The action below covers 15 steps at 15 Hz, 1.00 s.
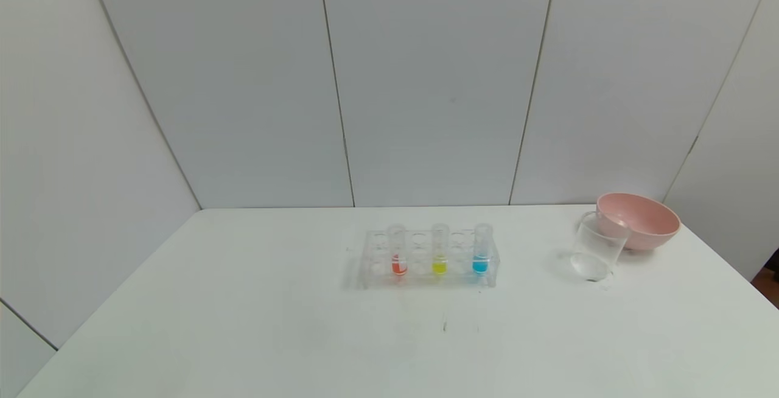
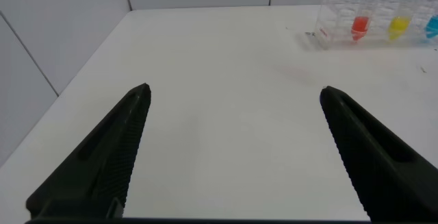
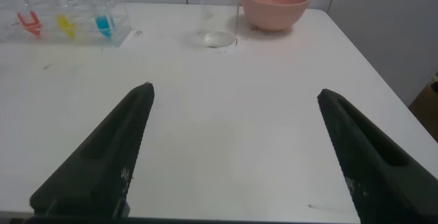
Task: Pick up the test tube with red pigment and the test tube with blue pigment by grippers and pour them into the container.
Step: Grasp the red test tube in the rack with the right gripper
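Observation:
A clear rack (image 1: 371, 262) stands mid-table with three upright tubes. The test tube with red pigment (image 1: 398, 251) is at its left end, also seen in the left wrist view (image 2: 360, 22) and the right wrist view (image 3: 29, 20). The test tube with blue pigment (image 1: 481, 249) is at the right end (image 2: 432, 24) (image 3: 103, 22). The container, a clear beaker (image 1: 597, 246) (image 3: 217, 15), stands to the rack's right. My left gripper (image 2: 235, 90) hangs open over bare table, well short of the rack. My right gripper (image 3: 235, 88) is open too, short of the beaker. Neither arm shows in the head view.
A tube with yellow liquid (image 1: 439, 249) stands between the red and blue ones. A pink bowl (image 1: 639, 220) sits behind the beaker near the table's right edge. White wall panels close the back and left. The white table (image 1: 243, 325) stretches bare toward the front.

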{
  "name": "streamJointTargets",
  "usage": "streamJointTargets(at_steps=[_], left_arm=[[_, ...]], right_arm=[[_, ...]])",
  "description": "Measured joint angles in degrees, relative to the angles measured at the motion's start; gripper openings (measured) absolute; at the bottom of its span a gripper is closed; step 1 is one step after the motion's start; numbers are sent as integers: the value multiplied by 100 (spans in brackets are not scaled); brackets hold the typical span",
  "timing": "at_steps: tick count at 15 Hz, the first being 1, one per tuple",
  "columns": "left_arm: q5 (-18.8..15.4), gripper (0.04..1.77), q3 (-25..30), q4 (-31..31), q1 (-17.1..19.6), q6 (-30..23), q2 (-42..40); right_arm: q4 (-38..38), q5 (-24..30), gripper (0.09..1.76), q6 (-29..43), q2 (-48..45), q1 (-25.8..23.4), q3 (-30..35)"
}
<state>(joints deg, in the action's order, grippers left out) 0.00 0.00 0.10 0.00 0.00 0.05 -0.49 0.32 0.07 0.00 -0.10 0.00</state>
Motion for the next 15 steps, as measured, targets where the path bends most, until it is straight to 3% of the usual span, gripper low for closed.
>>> streamJointTargets(at_steps=[5,8,12,15], left_arm=[[0,176,0,0,0,0,0],[0,176,0,0,0,0,0],[0,176,0,0,0,0,0],[0,176,0,0,0,0,0]], right_arm=[[60,-24,171,-7,0,0,-49],[91,63,171,-18,168,-9,-471],[-301,277,171,-26,1309,141,-1264],[-1380,369,171,-50,2656,375,-1607]])
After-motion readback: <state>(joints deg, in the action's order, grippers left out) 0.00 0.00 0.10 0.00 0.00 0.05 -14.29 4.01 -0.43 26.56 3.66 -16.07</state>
